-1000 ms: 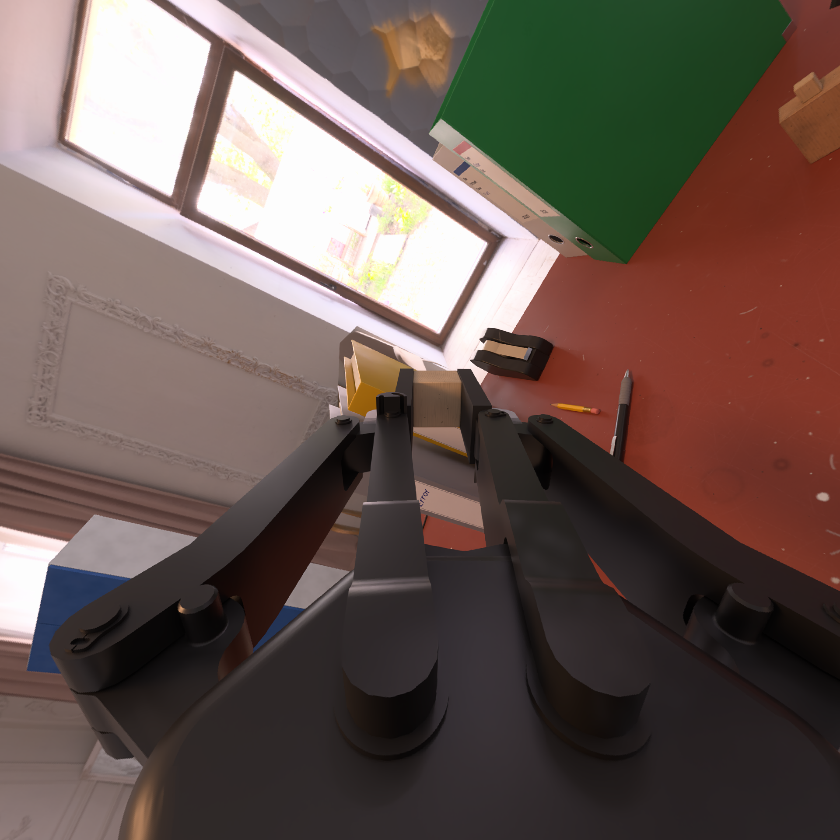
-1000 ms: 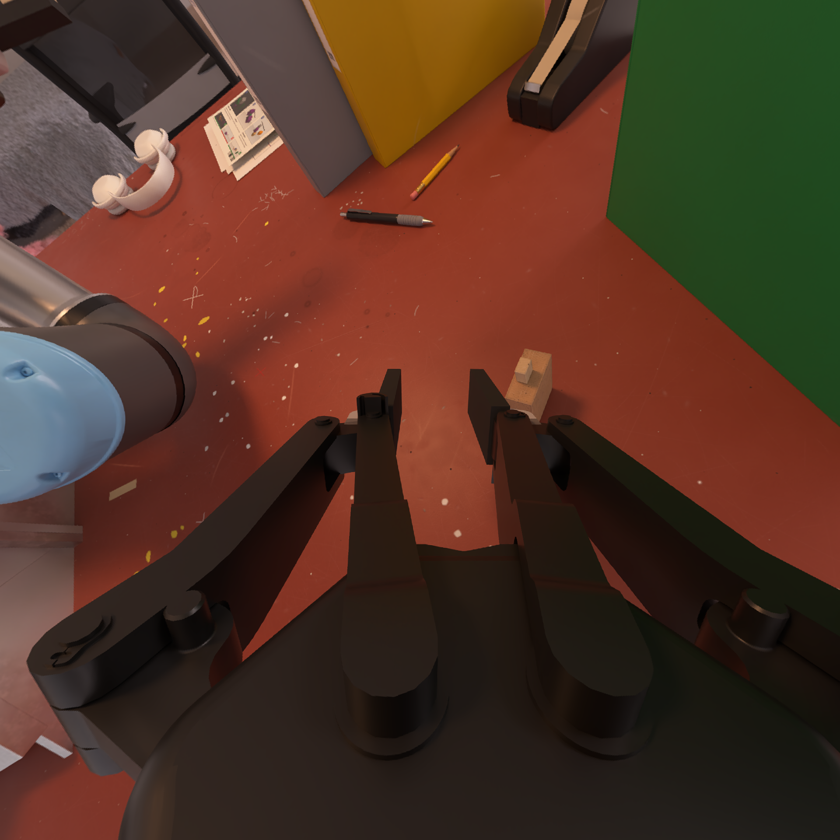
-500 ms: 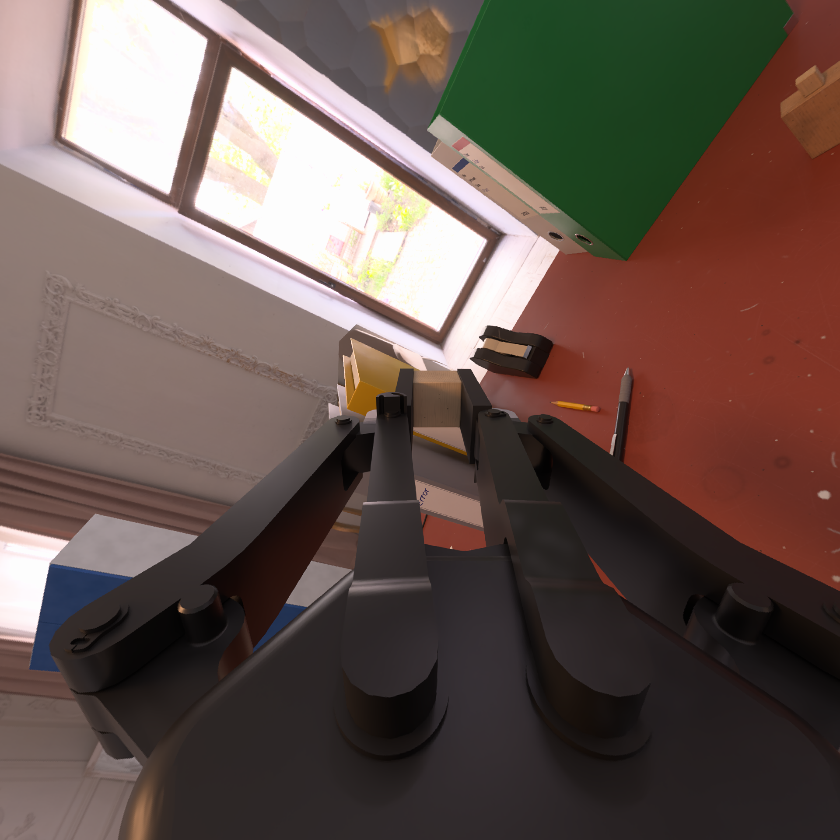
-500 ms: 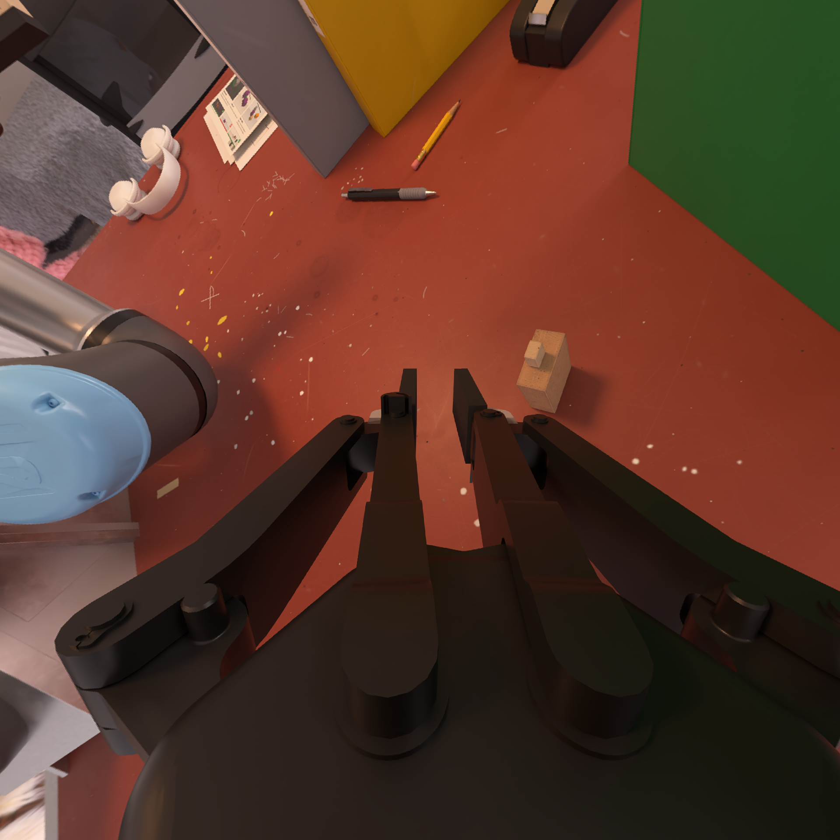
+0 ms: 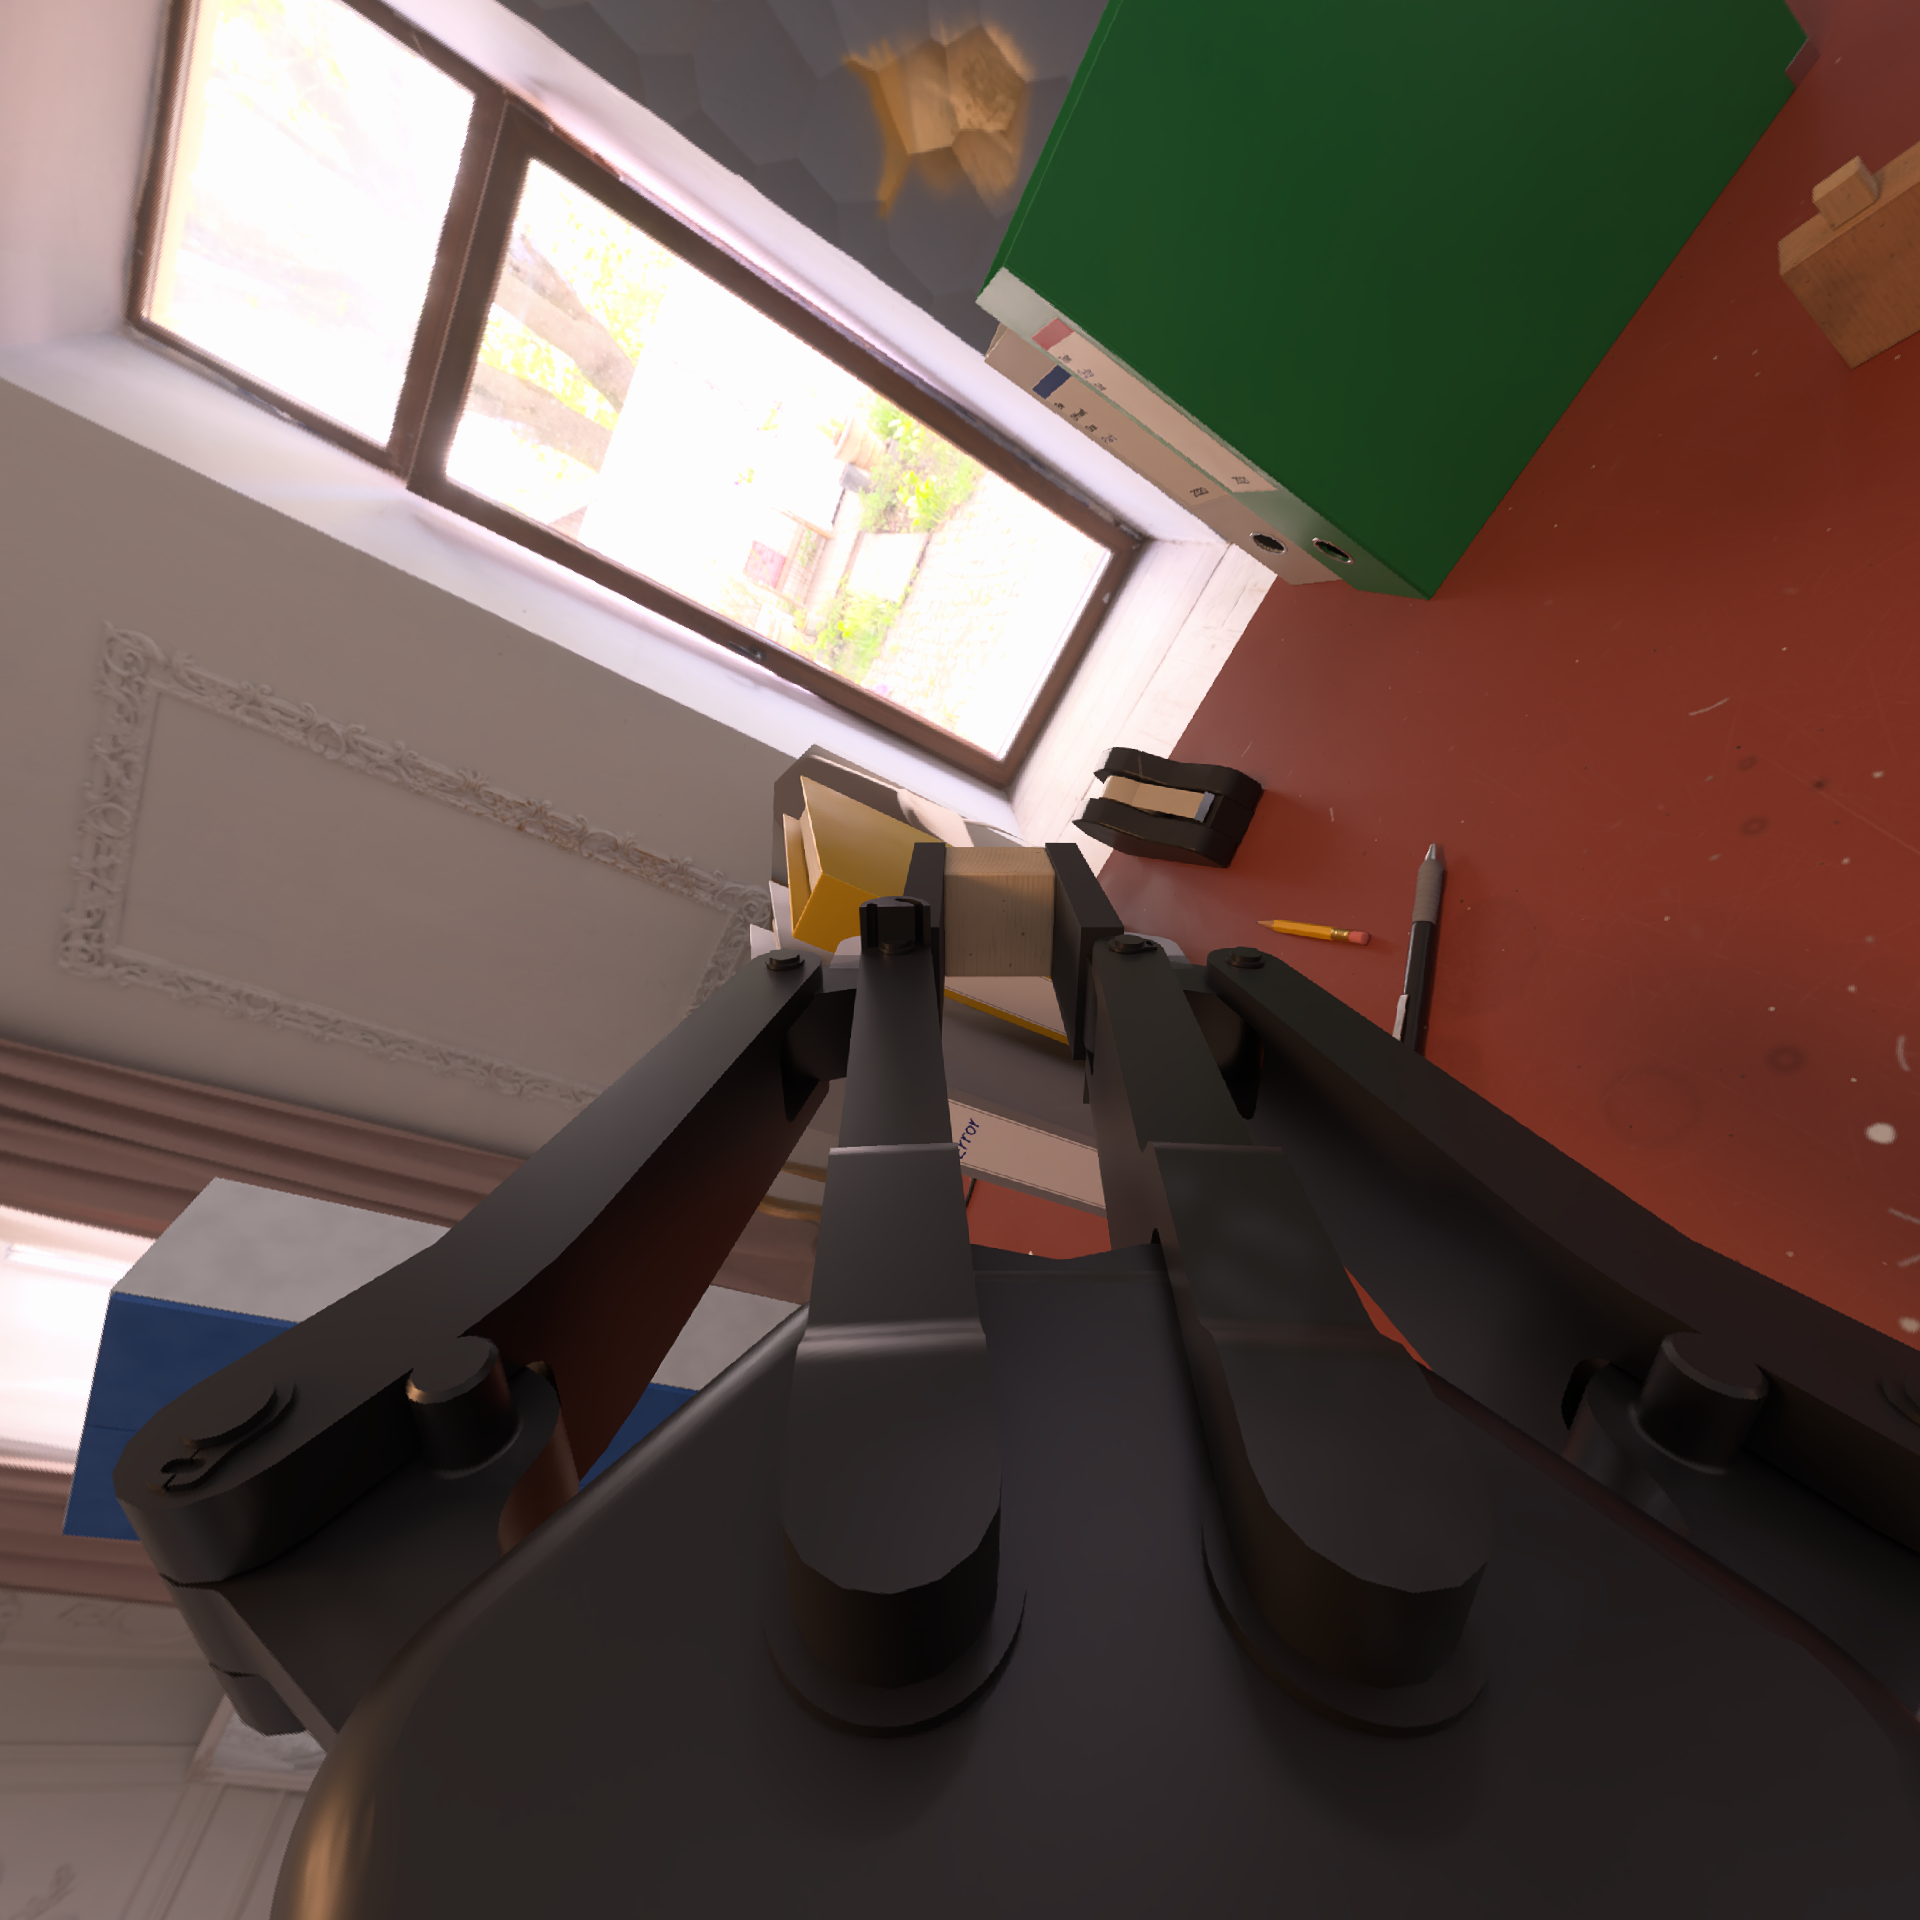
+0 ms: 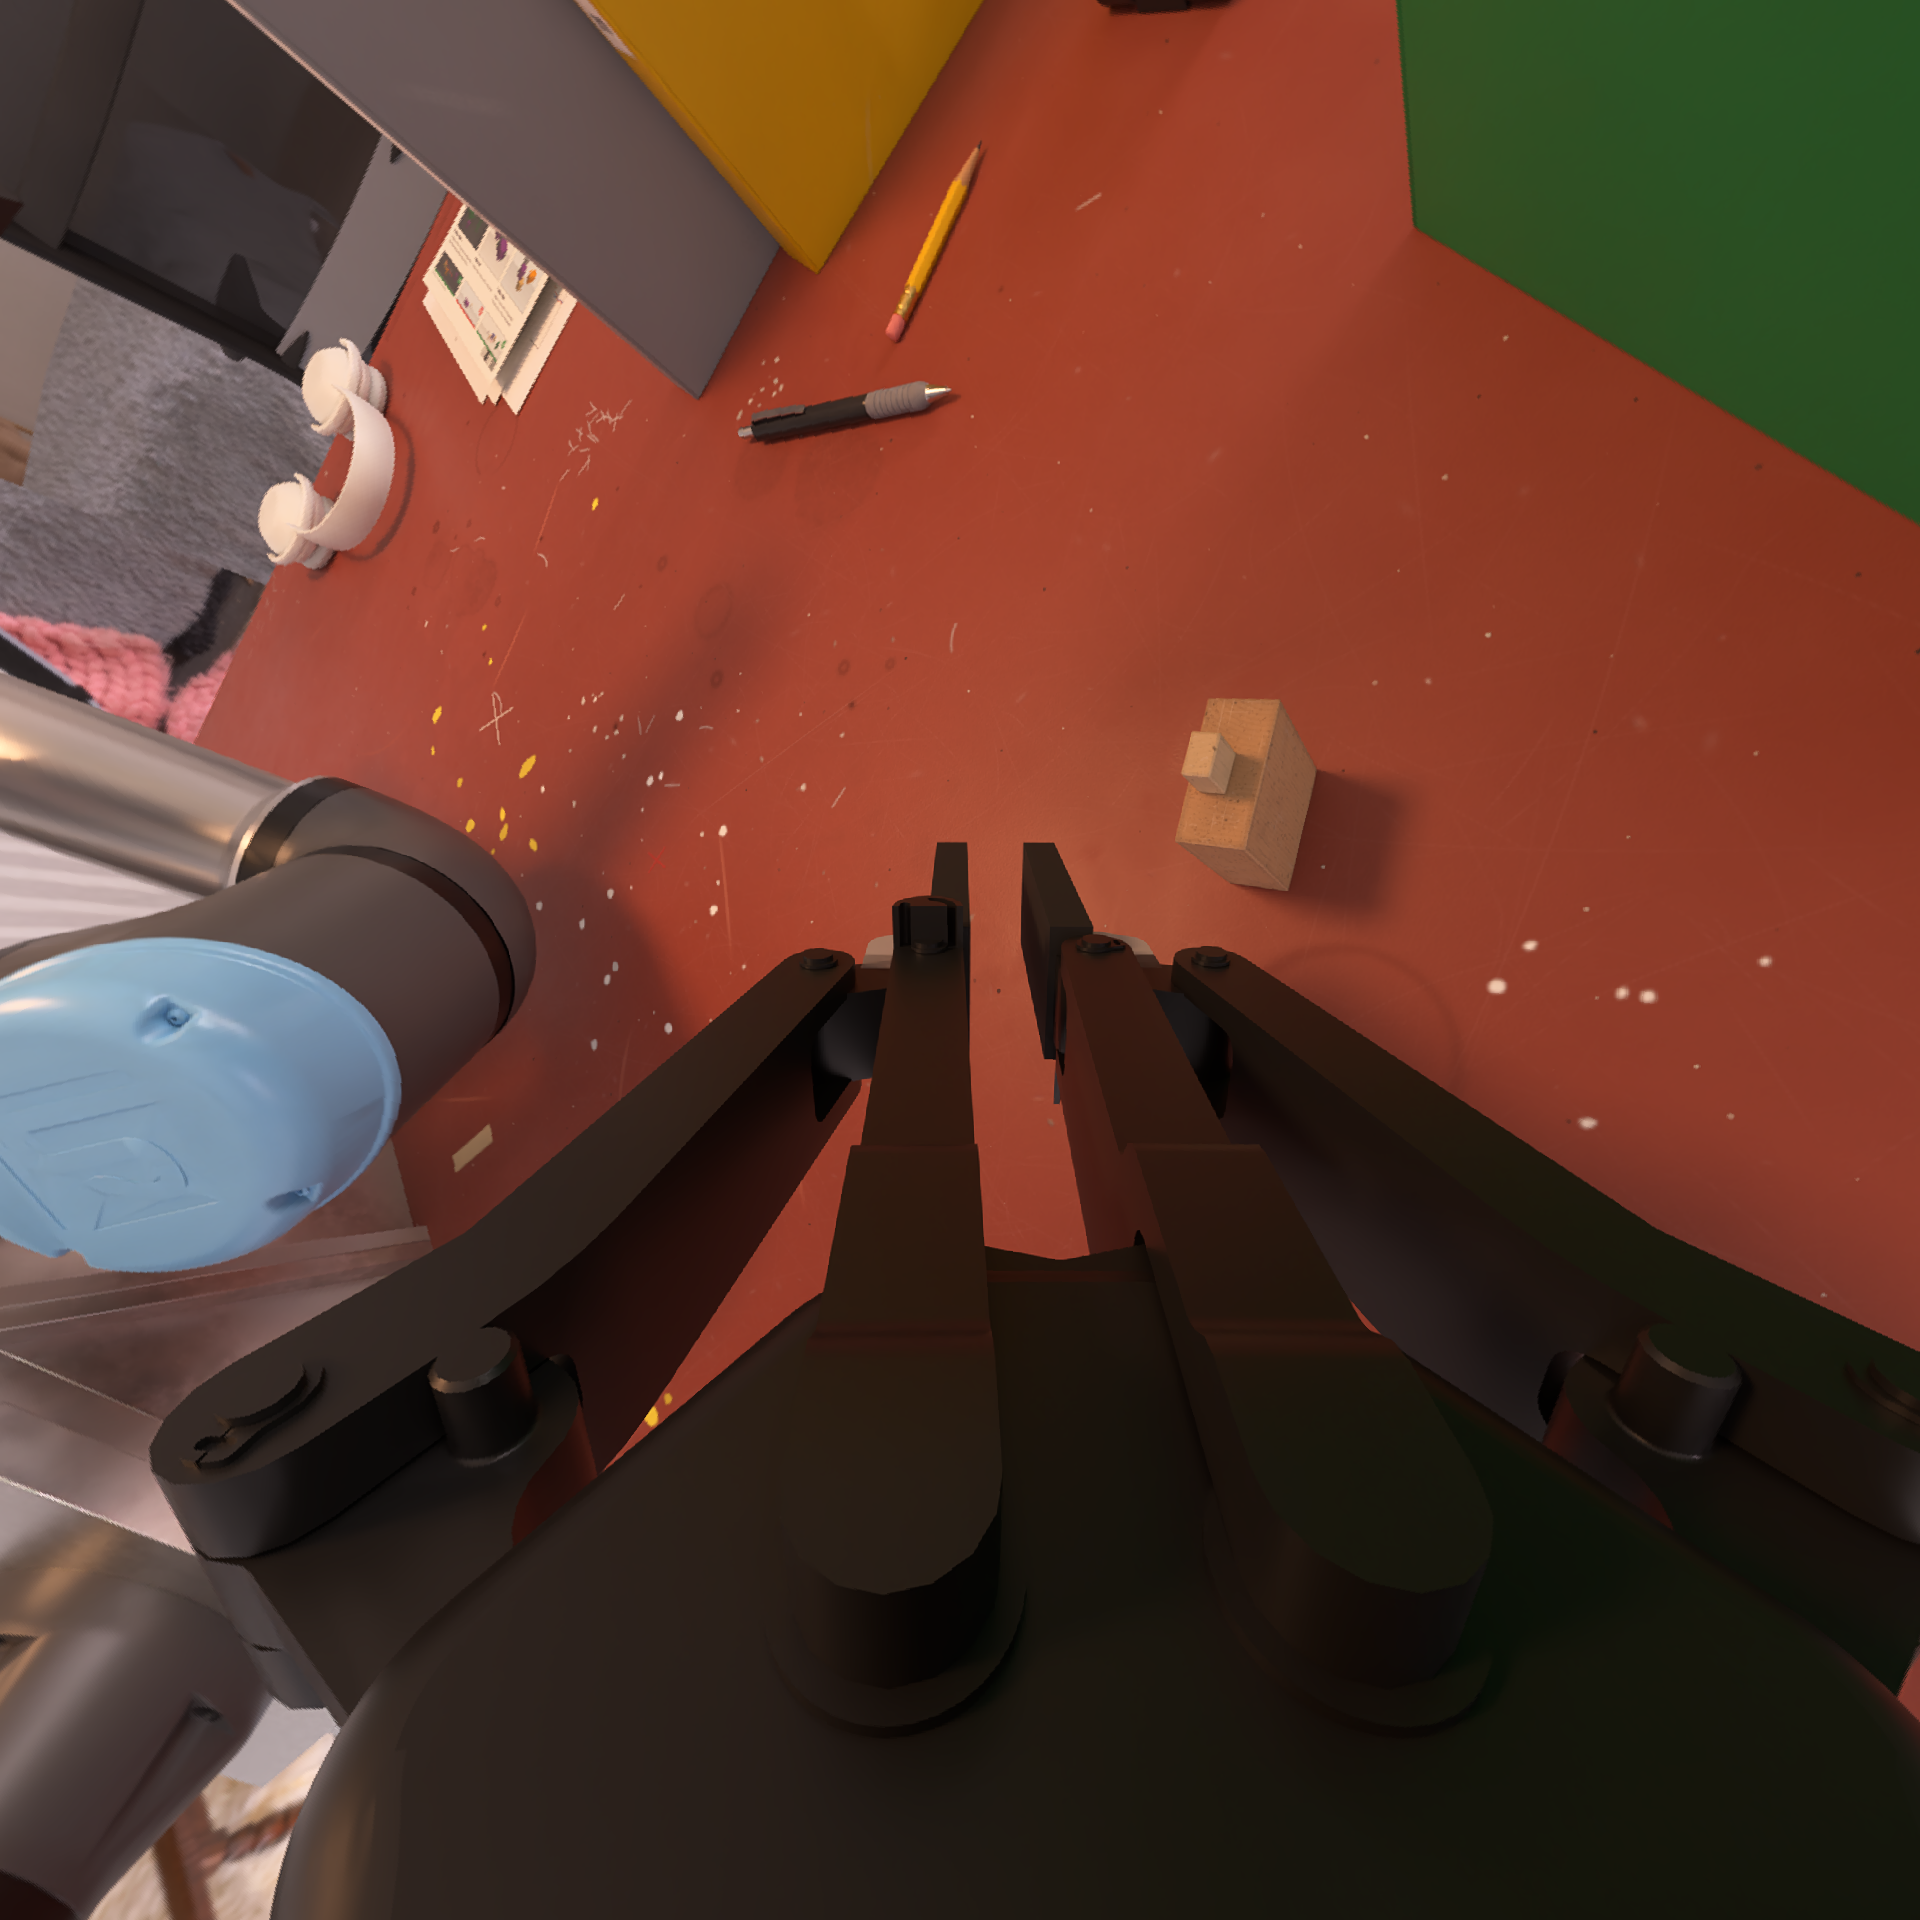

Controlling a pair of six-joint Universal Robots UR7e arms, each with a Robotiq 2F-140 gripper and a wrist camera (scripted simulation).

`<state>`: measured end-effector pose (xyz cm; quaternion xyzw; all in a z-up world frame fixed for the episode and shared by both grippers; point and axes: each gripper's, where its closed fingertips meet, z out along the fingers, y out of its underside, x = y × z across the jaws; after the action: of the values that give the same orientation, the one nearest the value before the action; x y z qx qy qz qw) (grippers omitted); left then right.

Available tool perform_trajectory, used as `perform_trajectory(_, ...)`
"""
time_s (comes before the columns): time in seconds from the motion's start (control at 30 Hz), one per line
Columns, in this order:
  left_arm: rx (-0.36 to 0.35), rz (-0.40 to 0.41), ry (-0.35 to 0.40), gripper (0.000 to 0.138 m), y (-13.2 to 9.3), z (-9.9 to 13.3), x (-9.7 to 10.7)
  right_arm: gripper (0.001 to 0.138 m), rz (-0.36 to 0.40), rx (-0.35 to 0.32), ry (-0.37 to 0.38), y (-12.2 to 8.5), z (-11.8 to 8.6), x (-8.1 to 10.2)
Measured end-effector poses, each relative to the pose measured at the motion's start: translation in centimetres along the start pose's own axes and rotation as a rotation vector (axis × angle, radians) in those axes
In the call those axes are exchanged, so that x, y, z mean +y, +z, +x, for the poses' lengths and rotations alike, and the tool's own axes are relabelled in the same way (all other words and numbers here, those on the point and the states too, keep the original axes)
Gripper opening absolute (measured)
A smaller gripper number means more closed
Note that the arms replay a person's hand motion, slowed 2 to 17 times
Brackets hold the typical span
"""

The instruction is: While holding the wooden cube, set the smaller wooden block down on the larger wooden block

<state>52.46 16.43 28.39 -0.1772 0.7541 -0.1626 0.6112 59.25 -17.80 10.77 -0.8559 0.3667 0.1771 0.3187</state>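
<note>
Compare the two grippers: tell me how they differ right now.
The left gripper is shut on the wooden cube, while the right gripper holds nothing. The left gripper's fingers sit a cube's width apart; the right gripper's fingers are nearly closed, with only a narrow gap. The left gripper points out toward the window, the right down at the red table, with the stacked wooden blocks off to one side. Both are the same dark two-finger build.

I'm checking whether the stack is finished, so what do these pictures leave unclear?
- Left wrist view: larger wooden block cut off by the right edge; smaller wooden block partly shown.
- Left wrist view: wooden cube sides covered by the left gripper pads.
- Right wrist view: tape dispenser cropped by the top edge.
</note>
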Motion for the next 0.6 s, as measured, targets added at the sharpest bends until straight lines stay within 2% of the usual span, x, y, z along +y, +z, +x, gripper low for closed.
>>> perform_trajectory(0.3,0.0,0.001,0.001,0.025,0.0,0.0,0.0,0.013,-0.033,0.012,0.097,0.5,0.5,0.3)
perform_trajectory(0.6,0.001,-0.001,0.002,0.025,0.0,0.0,0.0,0.013,-0.081,0.089,0.137,1.1,1.4,0.6)
